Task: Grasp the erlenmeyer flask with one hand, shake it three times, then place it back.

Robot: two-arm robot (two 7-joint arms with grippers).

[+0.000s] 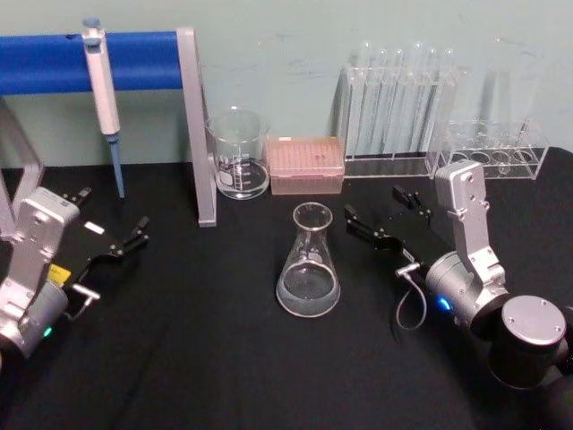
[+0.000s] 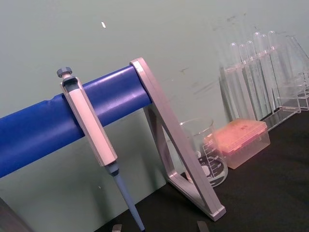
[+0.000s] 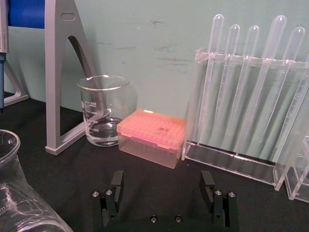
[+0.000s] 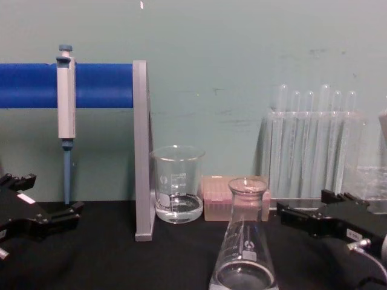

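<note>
The erlenmeyer flask (image 1: 309, 264) stands upright on the black table near the middle, clear glass with a little liquid in its wide base; it also rises at the bottom of the chest view (image 4: 245, 241) and at the edge of the right wrist view (image 3: 21, 193). My right gripper (image 1: 376, 208) lies low just right of the flask, apart from it, open and holding nothing (image 3: 162, 182) (image 4: 305, 205). At the far left of the table my left gripper (image 1: 114, 208) is parked, open and holding nothing (image 4: 51, 194).
Behind the flask stand a glass beaker (image 1: 239, 154), a pink tip box (image 1: 306, 164) and a clear test tube rack (image 1: 398, 107), with a second rack (image 1: 492, 148) further right. A pipette (image 1: 105, 98) hangs on the blue-barred stand (image 1: 199, 125) at the back left.
</note>
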